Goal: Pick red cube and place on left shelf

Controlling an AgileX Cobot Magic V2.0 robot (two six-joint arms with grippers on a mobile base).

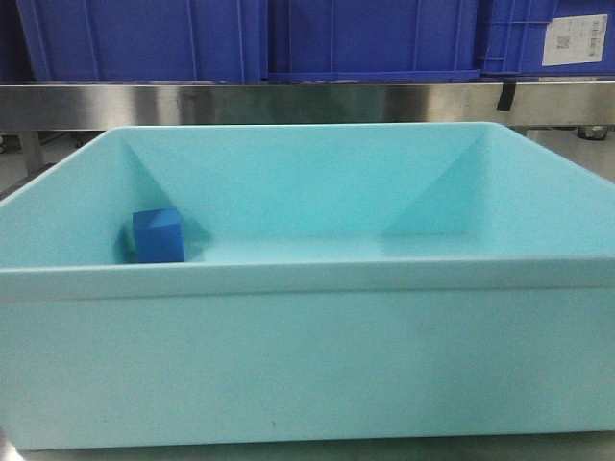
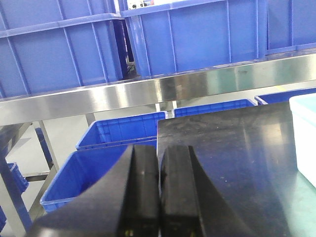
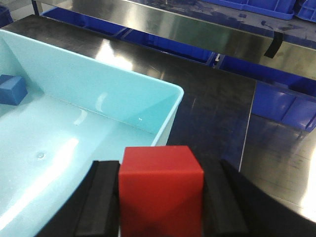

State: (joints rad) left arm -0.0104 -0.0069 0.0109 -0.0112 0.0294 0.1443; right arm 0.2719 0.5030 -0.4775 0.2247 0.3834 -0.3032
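Note:
In the right wrist view my right gripper (image 3: 160, 197) is shut on the red cube (image 3: 160, 190), its black pads pressed against the cube's two sides. It holds the cube above the right end of the light-blue tub (image 3: 163, 106), near the tub's right rim. In the left wrist view my left gripper (image 2: 159, 192) is shut and empty, its two black fingers pressed together above the dark table (image 2: 237, 148). The steel shelf (image 2: 148, 94) runs across behind it. Neither gripper nor the red cube shows in the front view.
A blue cube (image 1: 159, 235) lies in the tub's left part and also shows in the right wrist view (image 3: 12, 89). The tub's front wall (image 1: 307, 355) fills the lower part of the front view. Blue crates (image 1: 365, 38) stand on the steel shelf (image 1: 288, 101); more blue crates (image 2: 118, 133) sit below it.

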